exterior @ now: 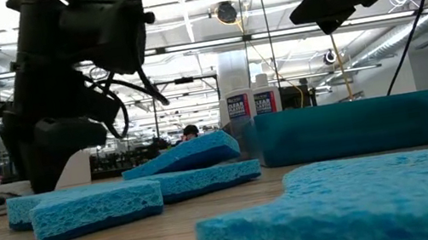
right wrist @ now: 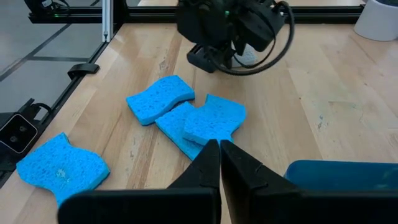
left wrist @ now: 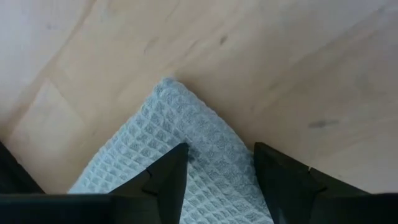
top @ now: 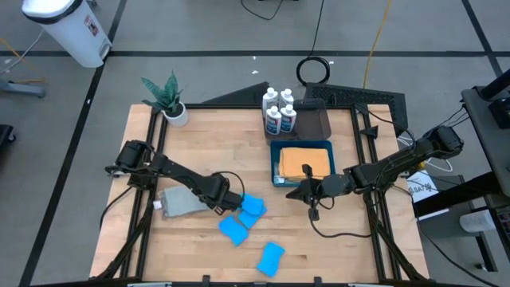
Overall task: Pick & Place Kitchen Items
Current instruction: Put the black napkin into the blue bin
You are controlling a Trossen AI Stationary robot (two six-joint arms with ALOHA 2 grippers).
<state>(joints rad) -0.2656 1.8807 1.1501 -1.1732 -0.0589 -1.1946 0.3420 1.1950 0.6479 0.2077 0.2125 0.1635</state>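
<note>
Grey waffle-weave cloth (top: pixel 182 202), folded into a soft rectangle, lies flat on the left half of the wooden table (top: pixel 199 135), its long axis running roughly left to right. The left claw (left wrist: pixel 216 167) stands over the cloth's corner nearest the sponges, fingers (left wrist: pixel 166 175) spread to either side of the fabric and pointing down onto it; whether they already pinch it cannot be told. The coming move likely turns on this: the cloth corner sits directly between the two fingers, with the rest of the cloth trailing back under the left arm, so the left arm is by far the nearer.

Just beside that corner lie blue sponges (top: pixel 243 217), porous and wavy-edged, three in an overlapping cluster, with a fourth sponge (top: pixel 271 257) apart nearer the table's front edge.

Right claw (right wrist: pixel 219 149) hovers near the table's middle, fingers pressed together and holding nothing, between the sponge cluster and the blue bin (top: pixel 276 174). An orange cloth (top: pixel 304 162), folded flat, rests in that bin. Behind it sit a dark tray (top: pixel 315 121) and four white bottles (top: pixel 279 111) with blue labels, upright in a tight group. A potted plant (top: pixel 170 100) stands at the far left corner.
</note>
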